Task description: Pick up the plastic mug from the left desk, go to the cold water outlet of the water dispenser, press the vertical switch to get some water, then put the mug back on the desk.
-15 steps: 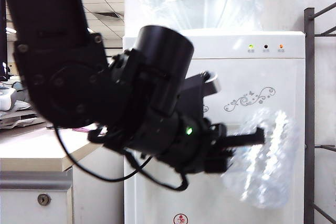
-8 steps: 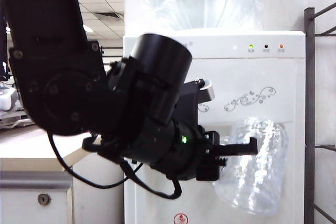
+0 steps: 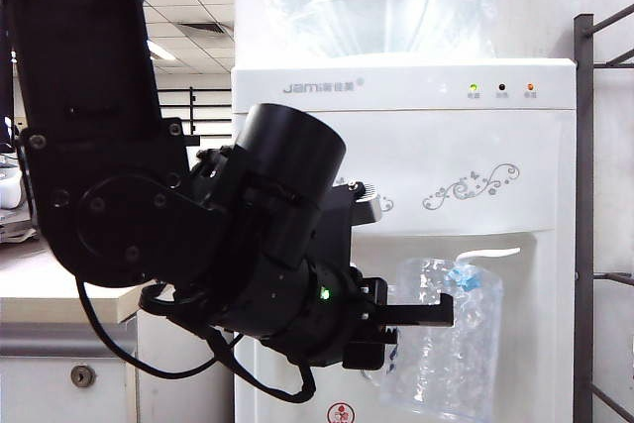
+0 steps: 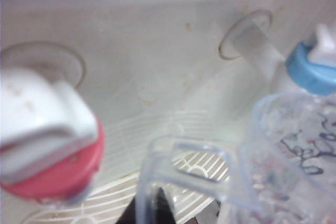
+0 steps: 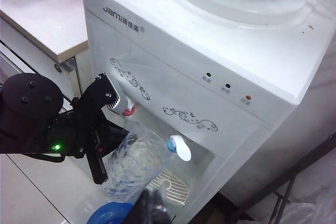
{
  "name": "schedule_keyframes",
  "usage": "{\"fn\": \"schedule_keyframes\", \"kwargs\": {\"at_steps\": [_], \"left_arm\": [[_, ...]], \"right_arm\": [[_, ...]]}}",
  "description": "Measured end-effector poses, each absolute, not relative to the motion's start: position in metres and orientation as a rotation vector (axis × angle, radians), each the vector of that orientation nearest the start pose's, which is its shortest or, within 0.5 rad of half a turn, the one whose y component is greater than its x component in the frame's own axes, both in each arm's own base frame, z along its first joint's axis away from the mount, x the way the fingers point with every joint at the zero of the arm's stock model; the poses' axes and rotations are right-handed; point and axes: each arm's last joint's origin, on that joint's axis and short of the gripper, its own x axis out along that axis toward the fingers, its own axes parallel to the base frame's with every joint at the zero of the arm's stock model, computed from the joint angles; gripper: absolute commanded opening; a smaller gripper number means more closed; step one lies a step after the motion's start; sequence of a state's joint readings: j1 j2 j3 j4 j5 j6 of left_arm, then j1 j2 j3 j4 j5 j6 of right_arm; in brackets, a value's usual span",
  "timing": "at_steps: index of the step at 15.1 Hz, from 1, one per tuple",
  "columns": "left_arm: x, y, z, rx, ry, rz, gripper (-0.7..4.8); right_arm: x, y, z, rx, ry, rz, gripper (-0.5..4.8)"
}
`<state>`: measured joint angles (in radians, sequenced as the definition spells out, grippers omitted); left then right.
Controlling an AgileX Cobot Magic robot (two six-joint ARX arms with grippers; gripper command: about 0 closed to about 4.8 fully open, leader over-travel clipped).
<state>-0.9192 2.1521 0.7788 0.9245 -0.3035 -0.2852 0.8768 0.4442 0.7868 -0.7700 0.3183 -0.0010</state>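
Holding the plastic mug point(image 3: 444, 336) by its handle in the closed left gripper point(image 3: 448, 309), rim beside the cold water outlet point(image 3: 464, 277) of the water dispenser point(image 3: 416, 146). Crowding the alcove in the left wrist view, mug point(image 4: 294, 156) beside blue tap point(image 4: 311, 69), red tap point(image 4: 50, 140) apart. Hanging above, right gripper point(image 5: 149, 205) blurred; cannot tell.

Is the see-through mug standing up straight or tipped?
Tipped a little. In the exterior view the plastic mug leans, held by its handle in the shut left end effector, rim beside the blue-collared cold water outlet.
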Motion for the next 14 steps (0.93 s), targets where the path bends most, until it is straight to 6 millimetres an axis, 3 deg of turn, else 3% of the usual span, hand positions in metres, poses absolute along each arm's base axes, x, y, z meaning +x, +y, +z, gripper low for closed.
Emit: {"fn": "schedule_keyframes", "kwargs": {"at_steps": [4, 7, 9, 10, 13, 14], "left_arm": [[0.224, -0.279, 0.054, -0.012, 0.452, -0.544, -0.06], [0.227, -0.282, 0.032, -0.003, 0.444, -0.55, -0.06], [0.228, -0.284, 0.033, -0.002, 0.44, -0.577, -0.06], [0.236, -0.299, 0.032, 0.033, 0.502, -0.538, -0.06], [0.236, -0.299, 0.032, 0.059, 0.492, -0.544, -0.06], [0.231, -0.304, 0.041, 0.1, 0.465, -0.524, -0.06]], "right_arm": [[0.057, 0.055, 0.316, -0.245, 0.358, 0.55, -0.01], [0.057, 0.055, 0.316, -0.245, 0.358, 0.55, -0.01], [0.057, 0.055, 0.316, -0.244, 0.358, 0.55, -0.01], [0.057, 0.055, 0.316, -0.245, 0.358, 0.55, -0.01], [0.057, 0.055, 0.316, -0.245, 0.358, 0.55, -0.01], [0.057, 0.055, 0.316, -0.245, 0.358, 0.55, -0.01]]}}
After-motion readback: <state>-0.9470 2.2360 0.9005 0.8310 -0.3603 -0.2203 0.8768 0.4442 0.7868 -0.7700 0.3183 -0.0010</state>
